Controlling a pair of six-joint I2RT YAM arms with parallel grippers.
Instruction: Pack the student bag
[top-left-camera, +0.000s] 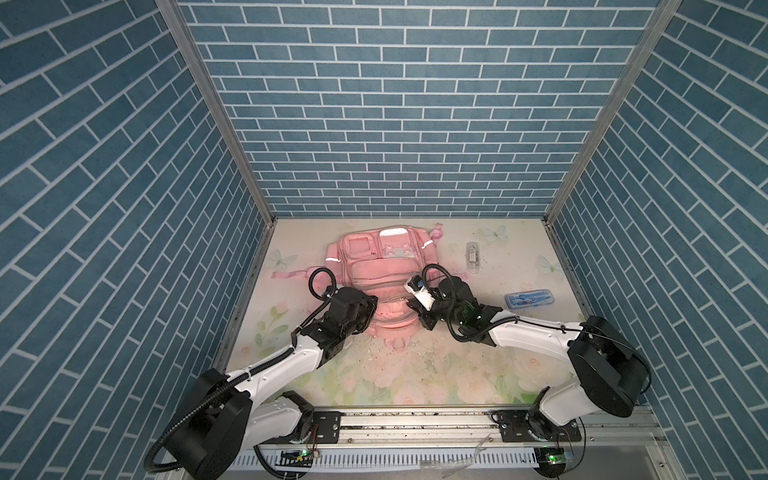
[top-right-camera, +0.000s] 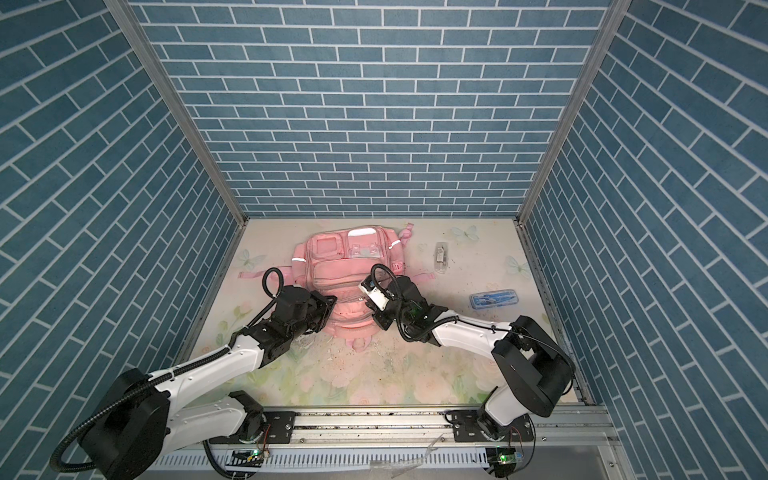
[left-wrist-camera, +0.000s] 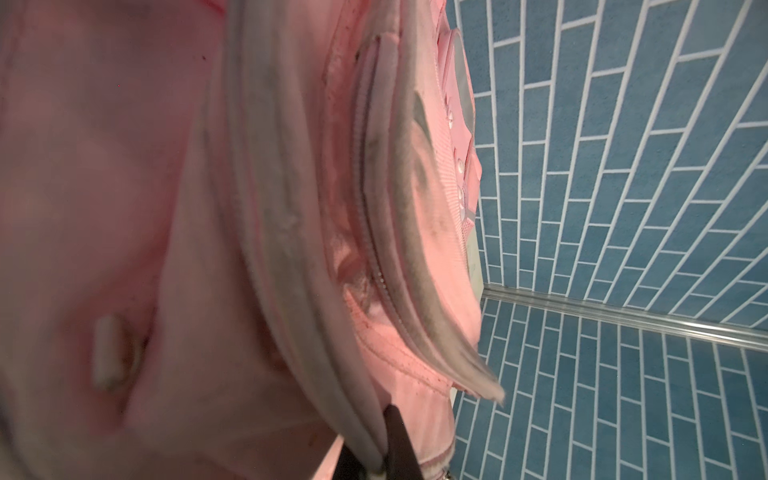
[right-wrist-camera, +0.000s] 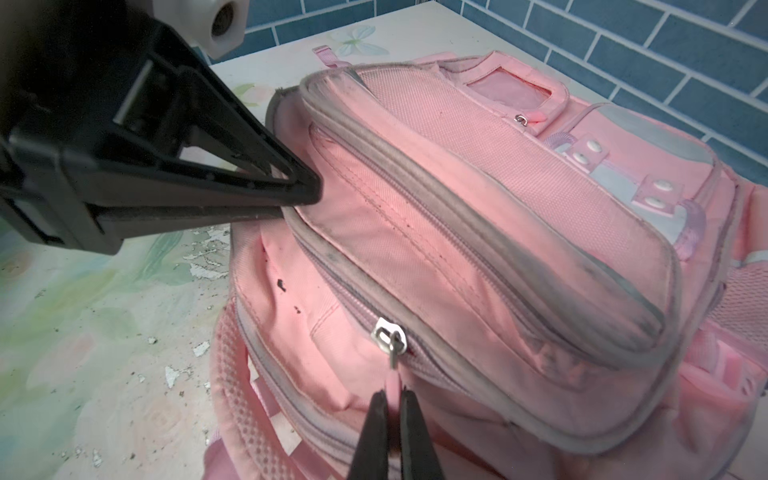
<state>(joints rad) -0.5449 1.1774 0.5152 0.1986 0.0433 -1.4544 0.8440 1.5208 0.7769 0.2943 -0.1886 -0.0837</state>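
Grip status: student bag flat on desk, centre toward 12 o'clock.
My left end effector pinches its grey piping at 8 o'clock; my right end effector pinches the pink zipper pull at 5 o'clock.

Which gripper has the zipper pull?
The right gripper: shut on the pink pull tab hanging from the silver slider. The left gripper instead pinches the grey-piped edge of the bag.

Free tabletop before student bag
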